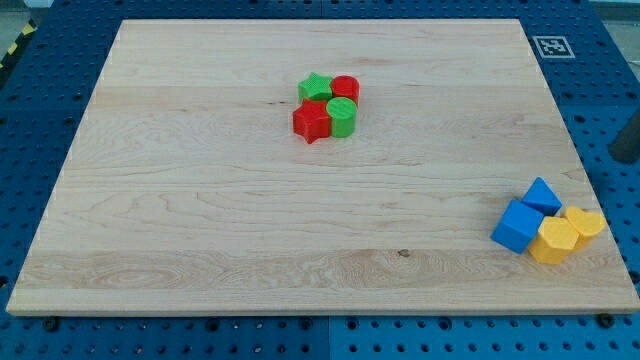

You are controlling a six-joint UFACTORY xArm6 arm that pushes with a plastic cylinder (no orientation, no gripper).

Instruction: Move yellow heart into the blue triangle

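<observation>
The yellow heart lies near the board's bottom right corner. The blue triangle sits just up and left of it, touching or nearly touching. A dark rod-like shape enters at the view's right edge, off the board. Its lower end, my tip, is above and to the right of the yellow heart, well apart from all the blocks.
A blue cube and another yellow block sit in the same cluster. A green star, red cylinder, red star and green cylinder cluster at top centre. The wooden board lies on a blue pegboard.
</observation>
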